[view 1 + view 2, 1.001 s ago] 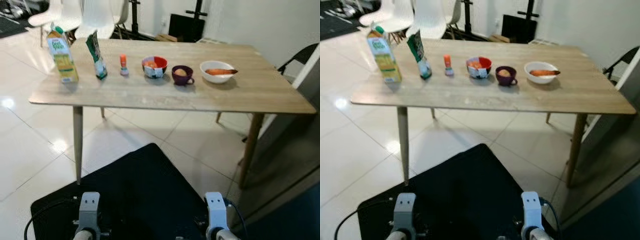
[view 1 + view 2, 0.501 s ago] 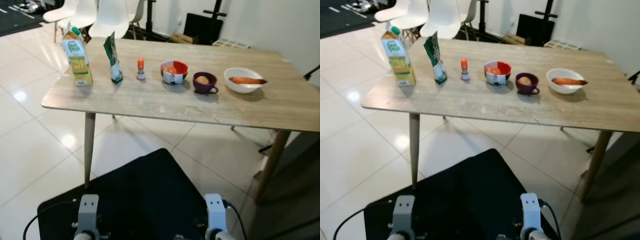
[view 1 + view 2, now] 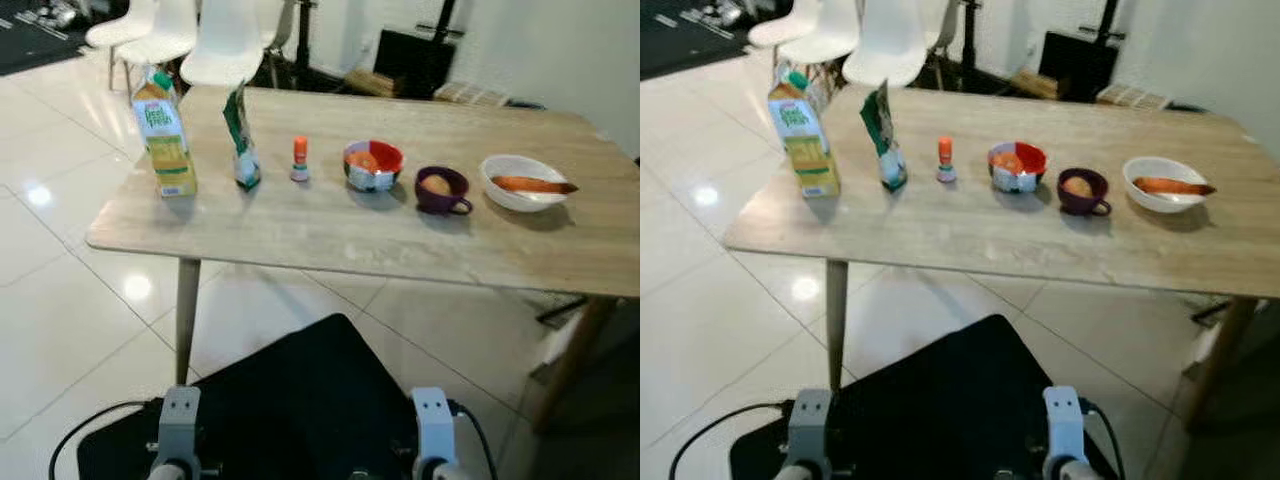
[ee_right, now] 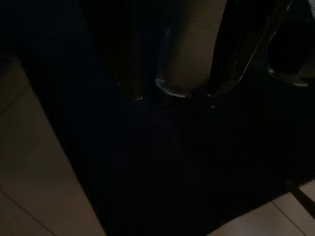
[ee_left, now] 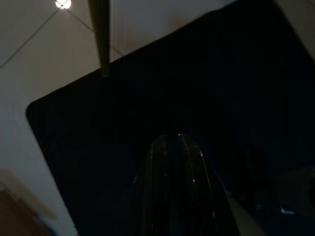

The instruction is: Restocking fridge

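Lining the table (image 3: 330, 225): a carton, a green bag, bowls, a mug.

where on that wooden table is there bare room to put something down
The near strip of the light wooden table, in front of the row, is bare, as is the far side behind it. The row itself is crowded, tightest from the red bowl past the purple cup to the white bowl.

Tabletop (image 3: 330, 225) right end cut off by the edge, juice carton (image 3: 166, 135) print blurred, purple cup (image 3: 441, 190) contents unclear
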Motion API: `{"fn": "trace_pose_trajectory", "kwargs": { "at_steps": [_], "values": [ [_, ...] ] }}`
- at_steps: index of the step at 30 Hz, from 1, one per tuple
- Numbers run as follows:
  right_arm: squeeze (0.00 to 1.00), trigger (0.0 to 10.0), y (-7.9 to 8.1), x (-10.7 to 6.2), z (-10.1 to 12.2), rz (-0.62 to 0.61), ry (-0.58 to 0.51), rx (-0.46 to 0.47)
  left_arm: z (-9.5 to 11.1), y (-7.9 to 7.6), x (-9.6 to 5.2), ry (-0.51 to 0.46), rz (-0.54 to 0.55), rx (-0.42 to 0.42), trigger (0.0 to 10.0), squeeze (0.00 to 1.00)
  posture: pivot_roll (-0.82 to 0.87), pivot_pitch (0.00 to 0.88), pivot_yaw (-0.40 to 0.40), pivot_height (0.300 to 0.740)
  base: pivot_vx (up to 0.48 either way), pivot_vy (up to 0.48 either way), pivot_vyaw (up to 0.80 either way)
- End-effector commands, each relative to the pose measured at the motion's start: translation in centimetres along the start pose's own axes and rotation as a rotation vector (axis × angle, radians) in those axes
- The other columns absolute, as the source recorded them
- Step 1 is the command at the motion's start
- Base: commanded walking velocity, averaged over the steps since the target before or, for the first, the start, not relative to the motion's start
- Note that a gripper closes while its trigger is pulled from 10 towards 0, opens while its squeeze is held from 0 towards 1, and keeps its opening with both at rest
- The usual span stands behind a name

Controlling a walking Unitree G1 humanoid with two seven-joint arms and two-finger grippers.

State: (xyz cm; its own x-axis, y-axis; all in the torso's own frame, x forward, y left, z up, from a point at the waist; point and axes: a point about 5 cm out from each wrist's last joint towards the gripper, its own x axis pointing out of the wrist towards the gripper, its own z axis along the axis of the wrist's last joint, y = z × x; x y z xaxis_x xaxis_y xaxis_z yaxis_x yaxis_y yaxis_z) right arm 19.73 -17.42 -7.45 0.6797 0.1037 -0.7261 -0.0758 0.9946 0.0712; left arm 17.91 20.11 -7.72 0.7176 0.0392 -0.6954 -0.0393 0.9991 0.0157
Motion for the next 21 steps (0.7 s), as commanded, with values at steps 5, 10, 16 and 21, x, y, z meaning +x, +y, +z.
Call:
{"fn": "trace_pose_trajectory", "kwargs": {
  "at_steps": [5, 10, 16, 21],
  "values": [
    [0.0, 10.0, -0.6, -0.3, -0.7, -0.035, 0.03, 0.019, 0.2, -0.2, 0.1, -0.002, -0.01, 0.002, 10.0, 0.0, -0.05, 0.075, -0.022, 0.716, 0.277, 0.0, -0.48],
    [0.0, 10.0, 0.6, 0.1, -0.4, -0.018, 0.021, 0.007, 0.3, -0.2, 0.2, 0.001, -0.01, 0.009, 10.0, 0.0, -0.05, 0.076, -0.02, 0.716, 0.219, 0.0, 0.0],
    [0.0, 10.0, 0.7, 0.0, -0.6, -0.014, 0.015, 0.012, 0.2, -0.4, 0.2, 0.004, -0.012, 0.018, 10.0, 0.0, -0.05, 0.074, -0.021, 0.716, 0.0, 0.0, 0.0],
    [0.0, 10.0, 0.2, -0.2, -0.8, -0.017, 0.016, 0.01, 0.2, -0.5, 0.1, 0.002, -0.013, 0.019, 10.0, 0.0, -0.05, 0.072, -0.022, 0.716, 0.0, 0.0, 0.0]
  ]
}}
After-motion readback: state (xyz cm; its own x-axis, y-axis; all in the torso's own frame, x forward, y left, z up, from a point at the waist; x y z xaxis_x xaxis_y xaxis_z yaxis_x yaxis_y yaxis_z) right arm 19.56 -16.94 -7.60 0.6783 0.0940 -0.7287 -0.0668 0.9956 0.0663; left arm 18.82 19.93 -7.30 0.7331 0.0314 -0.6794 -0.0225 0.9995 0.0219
